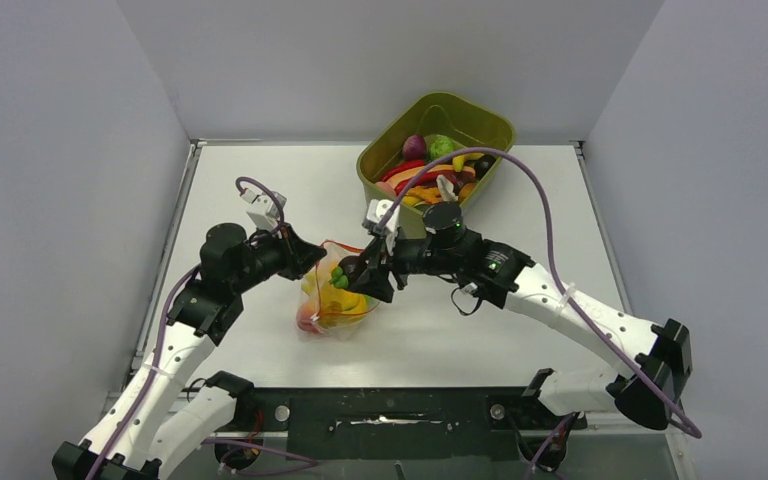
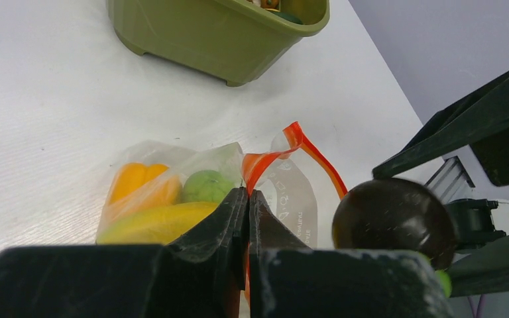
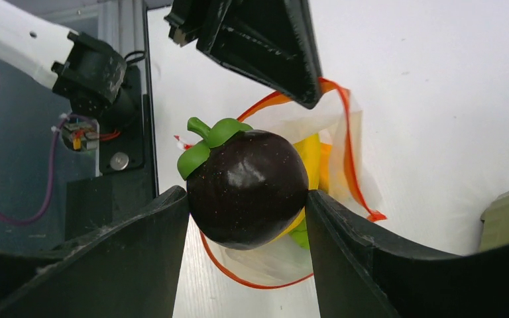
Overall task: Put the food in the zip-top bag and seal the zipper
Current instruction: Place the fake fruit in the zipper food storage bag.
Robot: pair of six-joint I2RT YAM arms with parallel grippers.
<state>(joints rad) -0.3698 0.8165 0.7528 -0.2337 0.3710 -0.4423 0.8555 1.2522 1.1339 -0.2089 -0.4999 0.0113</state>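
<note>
- The zip-top bag (image 1: 332, 305) lies on the table (image 1: 410, 340) between the grippers. It holds a yellow banana (image 2: 159, 222), a green lime (image 2: 205, 185) and an orange piece (image 2: 136, 180).
- The olive-green tub (image 1: 480, 118) behind it holds more toy food (image 1: 430, 180).
- The left wrist view shows the left gripper (image 2: 248, 195), jaws pressed together, pinching the zipper (image 2: 265, 161).
- The right wrist view shows the right gripper (image 3: 246, 199) clamping a dark mangosteen (image 3: 248, 189) above the open bag.

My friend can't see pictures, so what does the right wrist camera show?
The right gripper holds a dark purple toy fruit with green leaves between its black fingers, over the open zip-top bag. The bag lies on the white table with yellow food inside, and the left gripper pinches its orange-red zipper edge.
</note>
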